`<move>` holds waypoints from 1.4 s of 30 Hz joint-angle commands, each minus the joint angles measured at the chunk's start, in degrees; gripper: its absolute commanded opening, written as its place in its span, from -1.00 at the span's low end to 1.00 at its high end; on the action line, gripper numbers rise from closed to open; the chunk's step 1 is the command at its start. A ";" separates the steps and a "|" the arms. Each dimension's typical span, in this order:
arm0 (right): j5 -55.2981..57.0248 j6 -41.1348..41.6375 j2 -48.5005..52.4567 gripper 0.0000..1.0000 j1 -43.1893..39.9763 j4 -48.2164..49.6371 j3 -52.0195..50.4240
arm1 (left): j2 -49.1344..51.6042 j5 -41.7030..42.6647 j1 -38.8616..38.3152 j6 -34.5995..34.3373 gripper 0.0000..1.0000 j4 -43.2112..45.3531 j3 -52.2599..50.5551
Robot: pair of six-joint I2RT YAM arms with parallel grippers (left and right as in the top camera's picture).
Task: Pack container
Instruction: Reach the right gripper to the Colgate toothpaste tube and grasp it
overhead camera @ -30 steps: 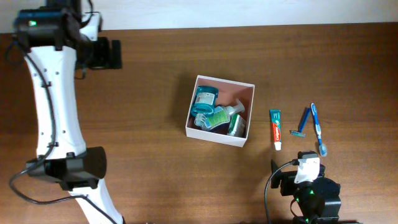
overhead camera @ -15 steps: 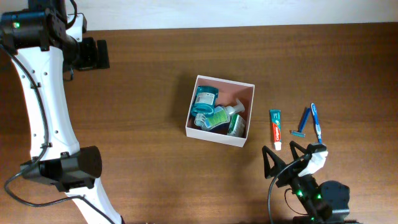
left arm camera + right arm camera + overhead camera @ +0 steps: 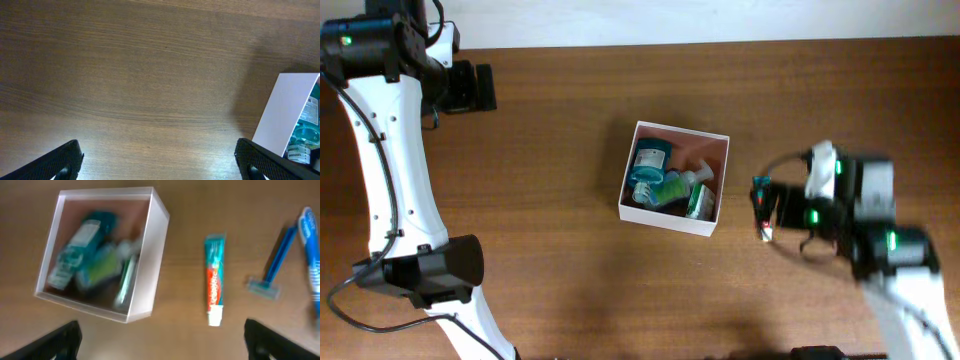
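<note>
The container (image 3: 665,217), a square white box with a pinkish inside, sits mid-table and holds a teal mouthwash bottle (image 3: 648,158), a green pump bottle (image 3: 672,187) and other toiletries. My right gripper (image 3: 778,205) hovers open and empty, blurred, just right of the box, above the toothpaste tube (image 3: 758,186). The right wrist view shows the container (image 3: 145,305), toothpaste (image 3: 215,286), blue razor (image 3: 273,262) and toothbrush (image 3: 311,242) below the open jaws (image 3: 160,347). My left gripper (image 3: 480,88) is open and empty at the far left; its jaws (image 3: 160,165) are over bare wood, with the container's corner (image 3: 285,110) at the right.
The brown wooden table (image 3: 550,250) carries only these things. In the overhead view the right arm (image 3: 880,240) hides the razor and toothbrush. The left arm's white link (image 3: 400,170) runs down the left side.
The right arm has swung up from the front edge to hover beside the box over the toothpaste area. The left gripper shifted slightly left, then stayed still.
</note>
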 commanded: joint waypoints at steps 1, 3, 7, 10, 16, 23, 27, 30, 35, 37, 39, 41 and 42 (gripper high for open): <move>2.73 -4.83 14.29 0.97 -0.39 -3.50 9.86 | -1.84 -0.44 0.20 -0.55 0.99 -0.13 0.83; 2.71 -4.87 19.85 0.97 -0.42 -4.50 10.80 | -1.84 -0.44 0.20 -0.55 0.99 -0.13 0.83; 3.80 -4.83 31.32 0.64 -0.42 -3.61 10.78 | -1.84 -0.44 0.20 -0.55 0.99 -0.13 0.83; 8.02 -2.40 37.44 0.61 -0.42 -1.46 10.73 | -1.84 -0.44 0.20 -0.55 0.99 -0.13 0.83; 8.94 -1.97 44.63 0.27 -0.42 -0.26 10.73 | -1.84 -0.44 0.20 -0.55 0.99 -0.13 0.83; 8.94 -1.79 46.80 0.09 -0.39 0.20 10.16 | -1.84 -0.44 0.20 -0.55 0.99 -0.13 0.83; 8.96 -1.77 46.80 -0.17 -0.42 2.51 9.14 | -1.84 -0.44 0.20 -0.55 0.99 -0.11 0.83; 8.98 -0.68 46.80 -0.24 -0.42 2.62 8.79 | -1.84 -0.44 0.20 -0.55 0.99 -0.11 0.83; 10.14 -0.70 46.86 -0.15 -0.42 3.04 7.45 | -1.84 -0.44 0.20 -0.55 0.99 -0.13 0.83; 11.58 -0.68 46.95 -0.16 -0.42 3.17 6.51 | -1.84 -0.44 0.20 -0.55 0.99 -0.11 0.83; 12.24 -0.70 46.95 -0.35 -0.42 3.78 5.88 | -1.84 -0.44 0.20 -0.55 0.99 -0.13 0.83; 12.15 -0.44 46.84 -0.56 -0.42 3.76 6.21 | -1.84 -0.44 0.20 -0.55 0.99 -0.11 0.83; 12.17 0.07 46.77 -0.58 -0.42 3.41 6.54 | -1.84 -0.44 0.20 -0.52 0.99 -0.11 0.83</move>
